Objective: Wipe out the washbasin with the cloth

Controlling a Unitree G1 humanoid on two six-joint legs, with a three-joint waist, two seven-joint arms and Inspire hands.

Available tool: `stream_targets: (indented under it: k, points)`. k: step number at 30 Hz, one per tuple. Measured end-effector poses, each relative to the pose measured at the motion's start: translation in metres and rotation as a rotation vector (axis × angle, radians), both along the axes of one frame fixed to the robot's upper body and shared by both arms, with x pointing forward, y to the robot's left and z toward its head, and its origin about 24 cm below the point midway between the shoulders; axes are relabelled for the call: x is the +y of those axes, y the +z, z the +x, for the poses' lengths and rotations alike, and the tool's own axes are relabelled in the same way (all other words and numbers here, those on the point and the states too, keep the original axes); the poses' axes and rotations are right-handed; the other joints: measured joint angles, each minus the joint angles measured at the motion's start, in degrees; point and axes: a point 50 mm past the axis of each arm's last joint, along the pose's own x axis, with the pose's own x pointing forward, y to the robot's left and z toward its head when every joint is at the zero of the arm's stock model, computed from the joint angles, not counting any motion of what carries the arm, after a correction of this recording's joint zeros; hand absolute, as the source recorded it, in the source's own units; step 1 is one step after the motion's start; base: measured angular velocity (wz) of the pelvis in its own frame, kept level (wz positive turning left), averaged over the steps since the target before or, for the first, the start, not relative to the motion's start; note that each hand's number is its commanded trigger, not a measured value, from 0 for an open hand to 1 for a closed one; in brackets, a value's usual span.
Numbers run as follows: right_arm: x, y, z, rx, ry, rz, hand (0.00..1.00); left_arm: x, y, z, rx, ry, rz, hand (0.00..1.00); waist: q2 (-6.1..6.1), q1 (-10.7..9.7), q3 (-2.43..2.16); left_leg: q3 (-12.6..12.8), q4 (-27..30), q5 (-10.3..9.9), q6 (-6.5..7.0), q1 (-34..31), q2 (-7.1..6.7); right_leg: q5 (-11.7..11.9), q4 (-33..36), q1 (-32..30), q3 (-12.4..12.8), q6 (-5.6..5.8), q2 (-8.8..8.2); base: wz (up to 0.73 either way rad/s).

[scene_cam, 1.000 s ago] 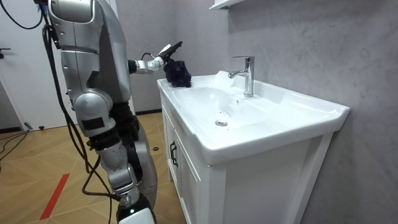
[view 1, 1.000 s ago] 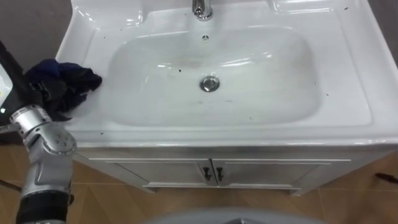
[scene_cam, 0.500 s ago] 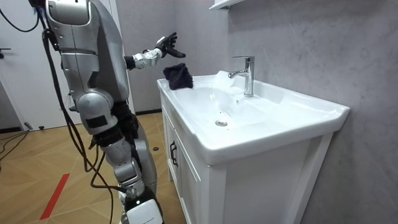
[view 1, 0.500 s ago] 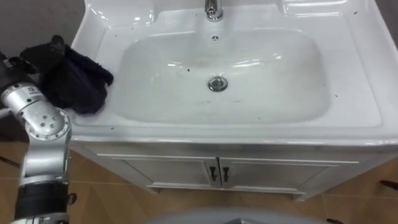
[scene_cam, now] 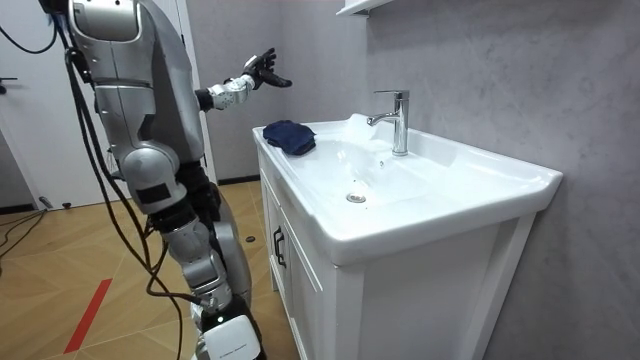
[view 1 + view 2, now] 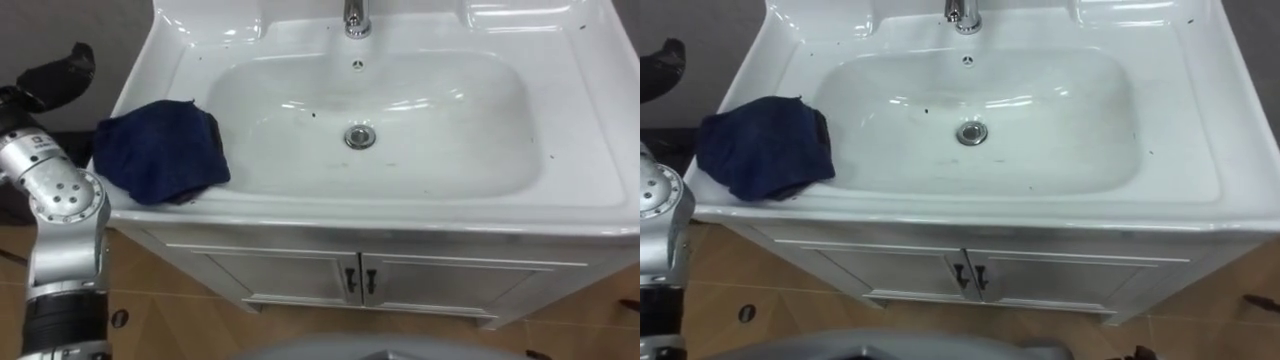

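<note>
A dark blue cloth [image 6: 158, 150] lies crumpled on the left rim of the white basin [image 6: 420, 206], partly over the bowl's left slope. Nothing holds it. My left hand [image 6: 58, 78] hangs in the air left of the basin, apart from the cloth, its fingers spread and open. In the room view that hand [image 5: 262, 72] is raised above and behind the cloth [image 5: 289, 136]. The bowl shows several small dark specks around the drain [image 6: 360, 136].
A chrome tap [image 6: 354, 15] stands at the back middle of the basin. Below the basin is a white cabinet with two doors [image 6: 360, 280]. I stand at the cabinet's front left corner, on a wooden floor, with a grey wall behind.
My left hand has let go of the cloth and lifted up and away to the left. The cloth has dropped onto the left rim. The eye views have shifted.
</note>
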Motion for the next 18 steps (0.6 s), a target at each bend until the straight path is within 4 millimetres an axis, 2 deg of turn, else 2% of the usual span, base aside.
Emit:
stream_targets:
  k: [5,11,14,18]
  points:
    - [-0.001,0.0,-0.003,-0.002,-0.022,0.002,0.0,0.004,0.003,-0.002,-0.018,0.027,0.01,0.0,0.1,0.2,0.02,0.0,0.9,-0.3,0.37,-0.5,-0.07,0.0,0.0,0.0,-0.1,0.23,-0.17,0.01]
    - [-0.002,0.0,-0.007,-0.001,-0.054,0.004,0.0,0.011,0.009,-0.009,-0.078,0.117,0.016,0.0,0.32,2.0,0.15,0.0,1.2,-0.4,0.65,-0.7,-0.33,-0.2,1.0,-0.7,0.3,0.53,-0.44,0.0]
    - [-0.003,0.001,-0.008,0.006,-0.035,-0.003,0.0,0.021,0.013,-0.017,-0.113,0.185,0.023,0.0,0.45,2.8,0.18,0.0,1.4,-0.4,0.71,-1.0,-0.4,-0.3,1.1,-0.9,0.3,0.7,-0.55,0.0]
    - [-0.006,0.002,-0.012,0.022,-0.021,-0.013,0.0,0.04,0.008,-0.04,-0.097,0.297,0.035,0.0,0.82,4.8,0.14,-0.1,1.5,-0.5,0.72,-1.5,-0.46,-0.4,0.8,-1.6,0.0,0.83,-0.57,0.03]
